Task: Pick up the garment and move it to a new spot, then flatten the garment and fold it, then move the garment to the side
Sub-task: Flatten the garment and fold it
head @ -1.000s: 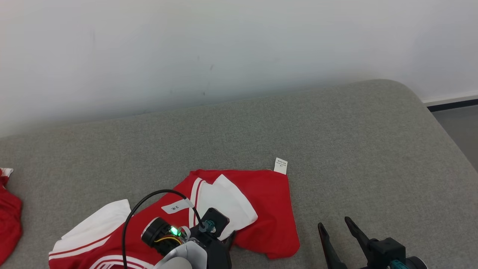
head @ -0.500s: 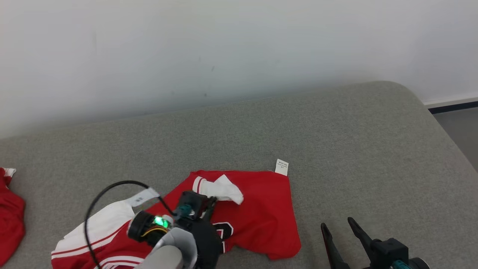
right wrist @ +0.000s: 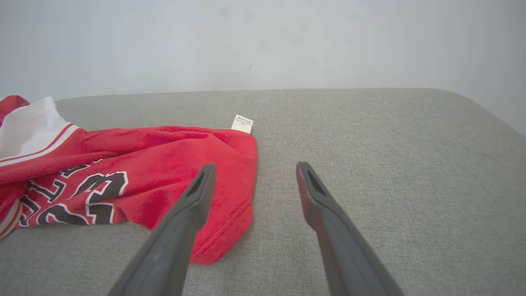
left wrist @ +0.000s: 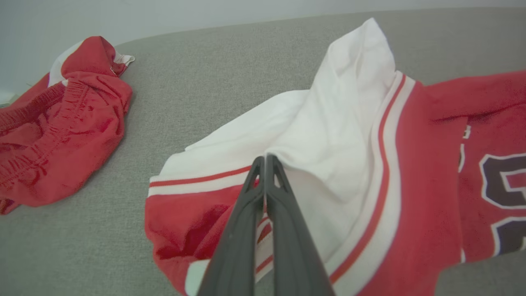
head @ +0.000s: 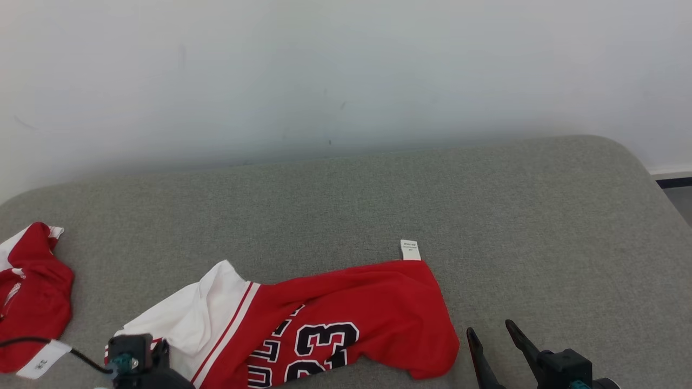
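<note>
Beside a spare red heap (head: 32, 292), our left pincer (left wrist: 265, 159) gripped the garment (head: 346, 302) by its white panel, we judged to drag it flat across the grey surface (head: 540, 216); our right pincer (right wrist: 252, 172) hovered, spread apart, by its hem.

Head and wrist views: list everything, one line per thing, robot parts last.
red-and-white fabric jersey with black numerals: one, red and white, front-centre of the pad
white care label: one, white, at the jersey's far right corner
crumpled red garment: one, red with white trim, far left on the pad
grey upholstered pad: one, grey, beneath everything
plain wall: one, white, behind the pad
left gripper: one, dark, shut on the jersey's white panel
right gripper: one, dark, open, beside the jersey's right edge
</note>
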